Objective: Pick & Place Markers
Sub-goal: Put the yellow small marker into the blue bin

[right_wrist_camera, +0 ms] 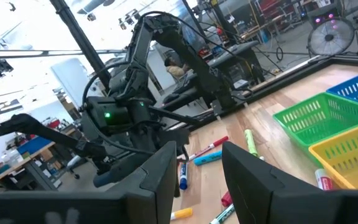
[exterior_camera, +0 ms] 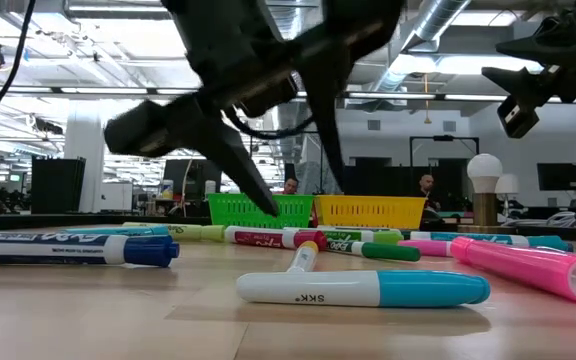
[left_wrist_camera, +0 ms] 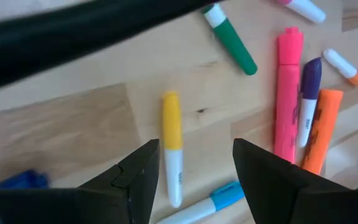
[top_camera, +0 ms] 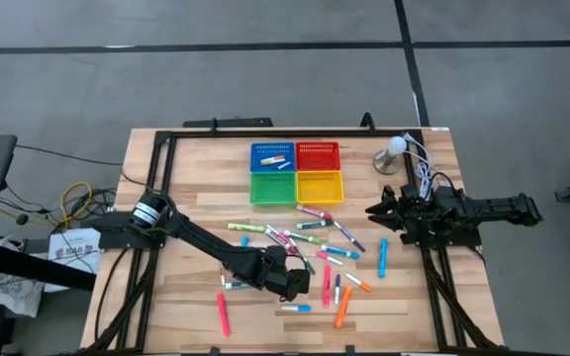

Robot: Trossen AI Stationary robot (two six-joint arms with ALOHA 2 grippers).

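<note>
Several markers lie scattered flat on the wooden table (top_camera: 196,222). My left gripper (left_wrist_camera: 194,168) hangs open just above them near the table's front middle (top_camera: 295,282), pointing steeply down. A white marker with a yellow cap (left_wrist_camera: 171,140) lies on the table between its two fingers, nearer one of them, untouched. Beside it lie a green marker (left_wrist_camera: 232,40), a pink marker (left_wrist_camera: 286,93), a purple-capped one (left_wrist_camera: 307,96) and an orange one (left_wrist_camera: 321,127). My right gripper (right_wrist_camera: 194,165) waits open and level at the table's right edge (top_camera: 389,210), with nothing between its fingers.
Four mesh baskets stand at the far middle: blue (top_camera: 272,156) with a few markers inside, red (top_camera: 318,155), green (top_camera: 272,188), yellow (top_camera: 320,186). A small lamp (top_camera: 392,153) stands at the far right. A blue-capped marker (exterior_camera: 368,290) lies near the front edge.
</note>
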